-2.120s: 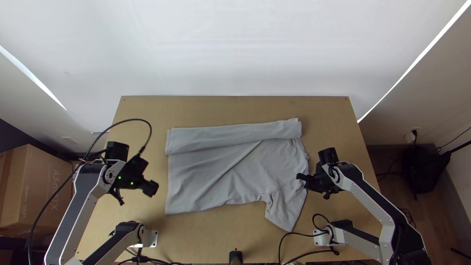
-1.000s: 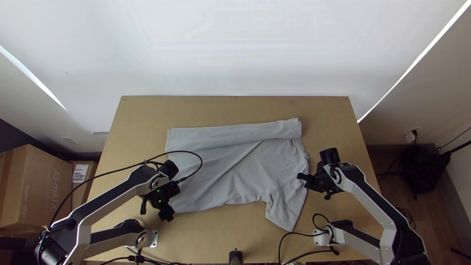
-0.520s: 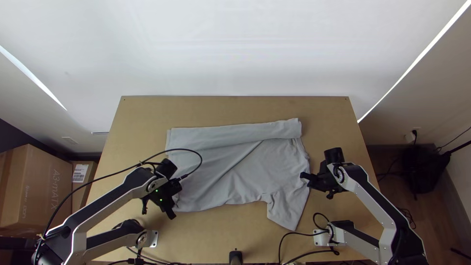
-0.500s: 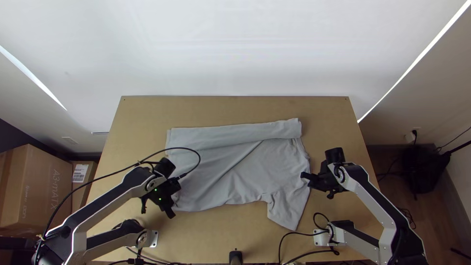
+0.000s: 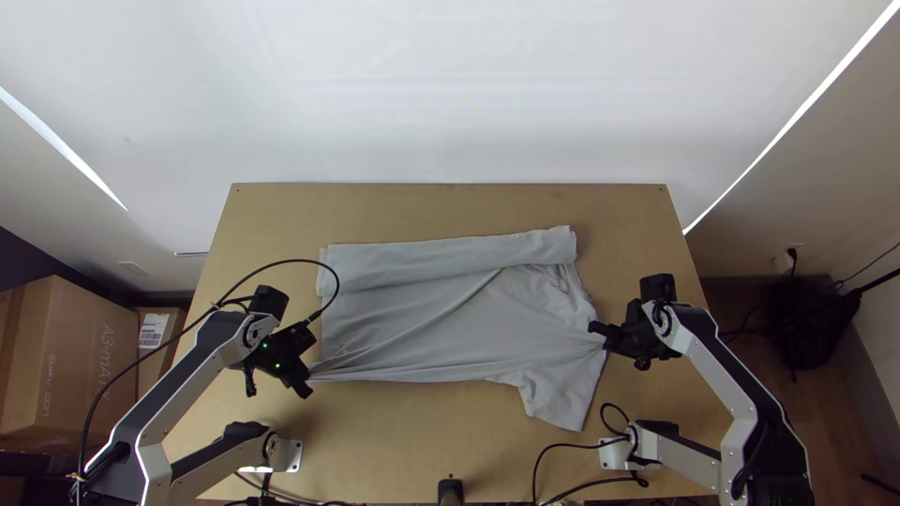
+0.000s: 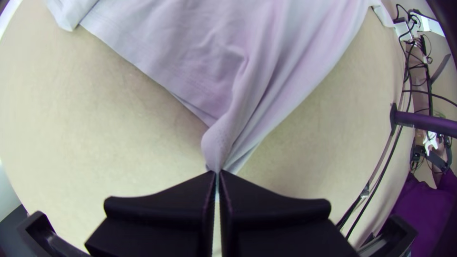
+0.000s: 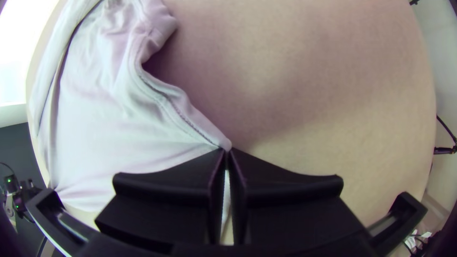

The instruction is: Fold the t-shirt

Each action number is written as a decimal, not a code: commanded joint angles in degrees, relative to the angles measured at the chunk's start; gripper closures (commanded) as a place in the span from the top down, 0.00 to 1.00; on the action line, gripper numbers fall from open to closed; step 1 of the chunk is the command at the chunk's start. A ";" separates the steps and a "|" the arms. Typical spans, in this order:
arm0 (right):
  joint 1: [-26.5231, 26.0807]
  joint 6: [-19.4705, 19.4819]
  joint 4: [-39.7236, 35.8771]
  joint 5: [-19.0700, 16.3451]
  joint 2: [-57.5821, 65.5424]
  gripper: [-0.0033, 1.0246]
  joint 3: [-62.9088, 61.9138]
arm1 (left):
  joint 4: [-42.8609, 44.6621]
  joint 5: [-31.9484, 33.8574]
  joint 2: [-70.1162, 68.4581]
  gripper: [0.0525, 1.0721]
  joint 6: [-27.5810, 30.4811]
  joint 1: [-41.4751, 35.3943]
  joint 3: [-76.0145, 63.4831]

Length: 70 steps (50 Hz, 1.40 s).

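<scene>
The light grey t-shirt (image 5: 450, 328) lies on the table with its far edge folded over in a long strip and one sleeve pointing toward the near edge. At the shirt's near left corner is my left gripper (image 5: 307, 382); in the left wrist view the left gripper (image 6: 218, 175) is shut on that corner, which is gathered into a point. My right gripper (image 5: 600, 330) is at the collar side; in the right wrist view the right gripper (image 7: 227, 152) is shut on the shirt's edge beside the neckline seam. Taut creases run between the two held spots.
The wooden table (image 5: 450, 211) extends around the shirt on all sides. Cables (image 5: 562, 446) curl at the near right edge. Cardboard boxes (image 5: 75, 356) stand on the floor left of the table, and a black bag (image 5: 814, 319) is on the right.
The left gripper has moved outward to the left with the shirt's near corner, and the right gripper slightly to the right with the collar side. The near part of the shirt has been pulled taut.
</scene>
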 commanded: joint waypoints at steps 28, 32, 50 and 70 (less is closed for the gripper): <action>8.79 0.95 0.21 2.01 -1.06 0.03 17.20 | 8.72 0.71 7.09 0.03 -6.21 1.52 14.72; 9.67 0.95 1.00 2.01 0.70 0.03 18.78 | 9.95 0.71 9.20 0.03 -6.74 2.14 16.74; 10.19 1.12 6.54 2.01 13.62 0.03 29.68 | 14.17 2.55 18.43 0.03 -9.28 3.72 26.76; 9.14 0.95 7.24 2.01 30.75 0.03 46.64 | 16.28 2.99 30.38 0.02 -11.39 7.41 37.84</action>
